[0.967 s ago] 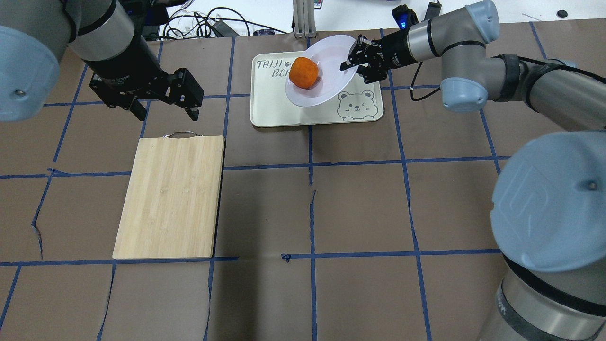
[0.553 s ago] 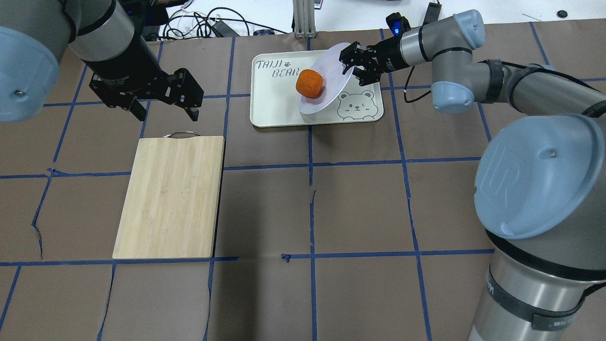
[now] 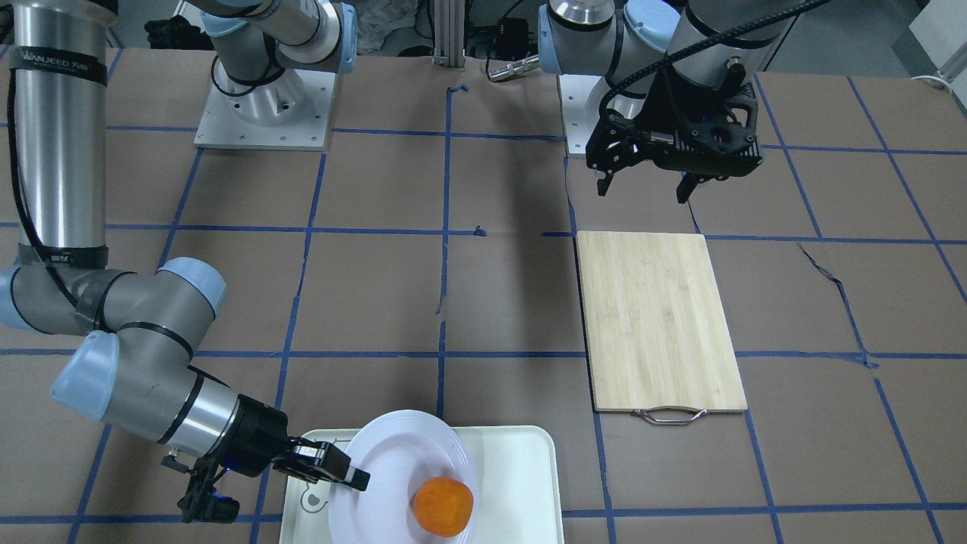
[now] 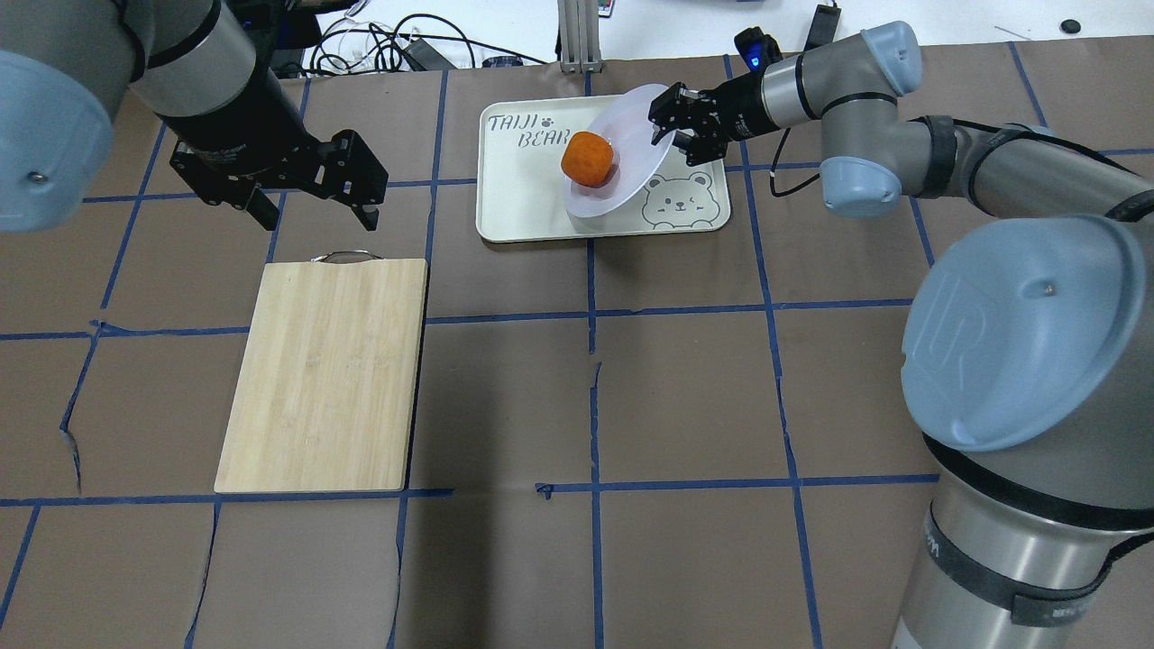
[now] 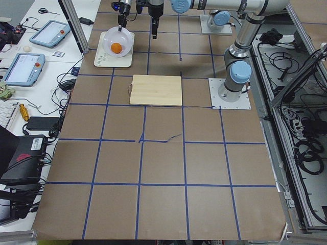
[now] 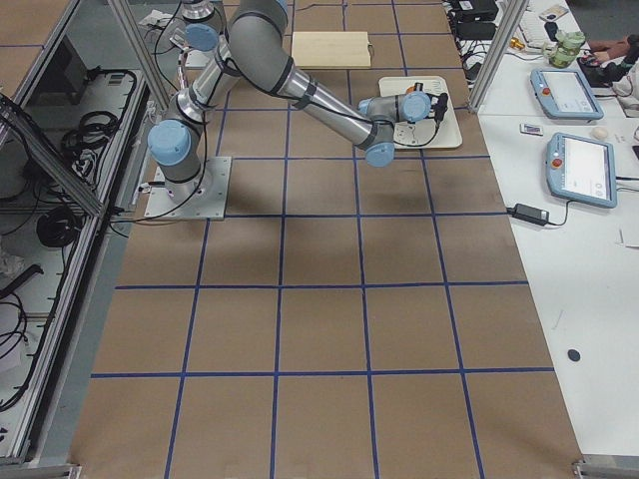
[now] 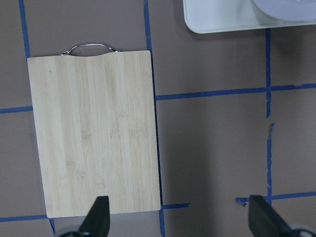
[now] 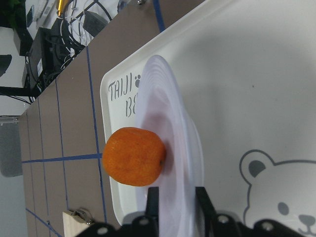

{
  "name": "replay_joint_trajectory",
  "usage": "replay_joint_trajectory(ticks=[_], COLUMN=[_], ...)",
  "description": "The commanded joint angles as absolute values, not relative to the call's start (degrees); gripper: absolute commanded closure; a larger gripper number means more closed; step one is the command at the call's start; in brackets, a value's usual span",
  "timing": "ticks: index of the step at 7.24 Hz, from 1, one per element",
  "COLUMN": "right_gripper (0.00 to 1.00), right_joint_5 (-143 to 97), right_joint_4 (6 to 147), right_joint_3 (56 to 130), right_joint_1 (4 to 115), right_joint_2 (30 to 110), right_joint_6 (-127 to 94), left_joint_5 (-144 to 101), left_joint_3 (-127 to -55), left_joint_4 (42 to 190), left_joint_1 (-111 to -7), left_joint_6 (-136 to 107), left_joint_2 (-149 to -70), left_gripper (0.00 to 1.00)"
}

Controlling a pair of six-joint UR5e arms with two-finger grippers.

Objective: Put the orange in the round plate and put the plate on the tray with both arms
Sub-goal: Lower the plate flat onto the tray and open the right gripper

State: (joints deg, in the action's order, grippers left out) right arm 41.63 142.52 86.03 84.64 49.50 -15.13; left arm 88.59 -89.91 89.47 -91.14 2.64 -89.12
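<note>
Plate-lowering stage. The right gripper (image 4: 669,124) pinches the right rim of the round plate (image 4: 631,122), which hangs tilted over the right half of the tray (image 4: 518,194) at the far side of the table. The orange (image 4: 589,159) lies against the plate's lower left side. The left gripper (image 4: 317,213) hovers with fingers spread and empty, high above the table near the plain end of the cutting board (image 4: 325,374). Likely faults: the tilt may roll the orange over the low rim onto the tray, and the glossy rim, held at one edge only, may slip from the pinch. The right wrist view alone shows the plate nearly edge-on, with a finger on each face. The overhead view shows the plate's place on the tray, beside the bear face (image 4: 674,200). No view settles whether the low edge touches the tray.
</note>
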Motion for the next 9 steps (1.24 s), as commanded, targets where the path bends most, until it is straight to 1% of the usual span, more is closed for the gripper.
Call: replay_joint_trajectory(ticks=[1, 2, 3, 4, 5, 7, 9], right_gripper=[0.23, 0.18, 0.09, 0.06, 0.01, 0.0, 0.0], right_joint_5=[46.6, 47.1, 51.1, 58.7, 65.0, 79.0, 91.5], right_joint_4=[142.6, 142.6, 142.6, 141.3, 131.5, 108.7, 95.3], right_joint_3=[86.2, 85.9, 85.1, 83.4, 81.8, 81.6, 81.6], right_joint_1=[84.6, 84.4, 84.1, 84.1, 84.2, 86.6, 90.7], right_joint_2=[50.4, 50.7, 51.6, 54.1, 58.3, 70.0, 78.5], right_joint_6=[-13.0, -12.9, -12.8, -11.2, -10.4, -7.4, -7.3], left_joint_5=[88.6, 88.6, 88.6, 88.6, 88.6, 88.6, 88.6], left_joint_3=[-89.9, -89.9, -89.9, -89.9, -89.9, -90.0, -90.0], left_joint_4=[89.5, 89.5, 89.5, 89.5, 89.5, 89.5, 89.5], left_joint_1=[-91.1, -91.1, -91.1, -91.1, -91.2, -91.2, -91.1], left_joint_6=[2.6, 2.6, 2.6, 2.6, 2.6, 2.6, 2.7], left_joint_2=[-89.1, -89.1, -89.1, -89.1, -89.1, -89.1, -89.1], left_gripper=[0.0, 0.0, 0.0, 0.0, 0.0, 0.0, 0.0])
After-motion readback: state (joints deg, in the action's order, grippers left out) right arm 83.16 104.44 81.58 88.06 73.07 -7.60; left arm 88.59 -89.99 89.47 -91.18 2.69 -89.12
